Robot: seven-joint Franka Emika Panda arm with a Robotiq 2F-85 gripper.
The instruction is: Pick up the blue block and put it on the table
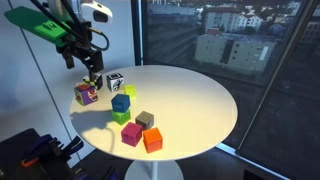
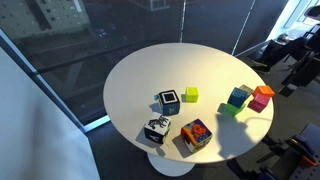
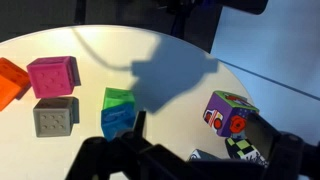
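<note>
Blue block (image 1: 121, 102) sat stacked on the bright green cube (image 1: 123, 116), toward one side of the round white table (image 1: 200, 100). A pink cube (image 1: 131, 133), a grey cube (image 1: 146, 120) and an orange cube (image 1: 152, 140) lay close by. The gripper (image 1: 93, 72) hung in the air well to one side of the purple multicoloured cube (image 1: 87, 94), apart from the blue block, its jaws spread and holding nothing.

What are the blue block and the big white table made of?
The blue block looks like plastic or painted wood: even colour, crisp edges; I cannot tell which. The table looks like smooth white laminate or painted board: an even, unmarked top with soft shadows.
</note>
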